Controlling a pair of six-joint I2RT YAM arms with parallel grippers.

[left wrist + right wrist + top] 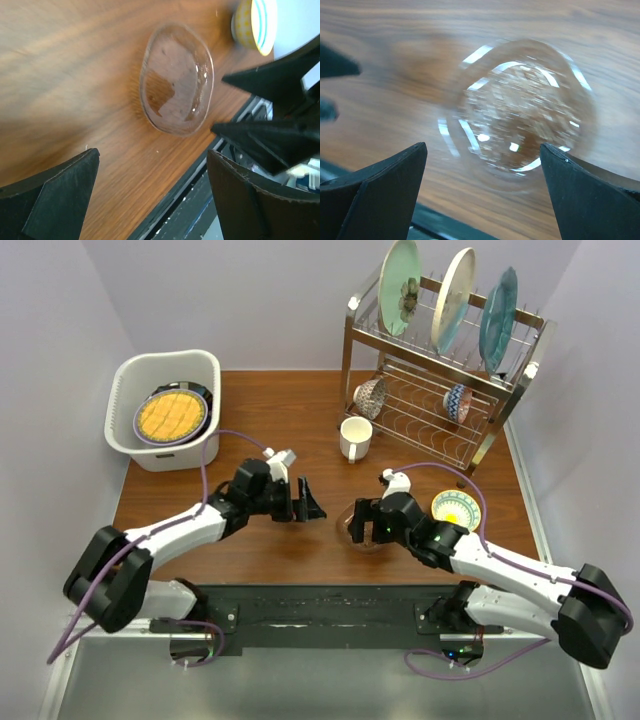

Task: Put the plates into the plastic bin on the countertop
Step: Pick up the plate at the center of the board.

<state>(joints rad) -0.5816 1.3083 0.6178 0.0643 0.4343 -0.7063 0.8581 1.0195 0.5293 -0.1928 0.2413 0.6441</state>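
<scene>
- Clear glass dish [520,115] lay on the countertop [290,430] directly under the right gripper [362,522], whose jaws were wide and empty.
- Left gripper [310,502] was also wide and empty, the dish just ahead of its tips.
- Right arm was nearer; the plastic bin [175,455] sat well behind the left gripper.

White bin [170,455] far left; orange lattice-patterned plate [172,415] inside; countertop [280,410] reddish-brown wood grain; silver rack [347,350] far right; pale green plate [400,285] with dark flower; cream plate [455,300]; teal plate [497,320]; white mug [355,437]; yellow-patterned bowl [456,508] near right; clear dish [176,80].

Wrist views close above glass bowl [176,80]
</scene>
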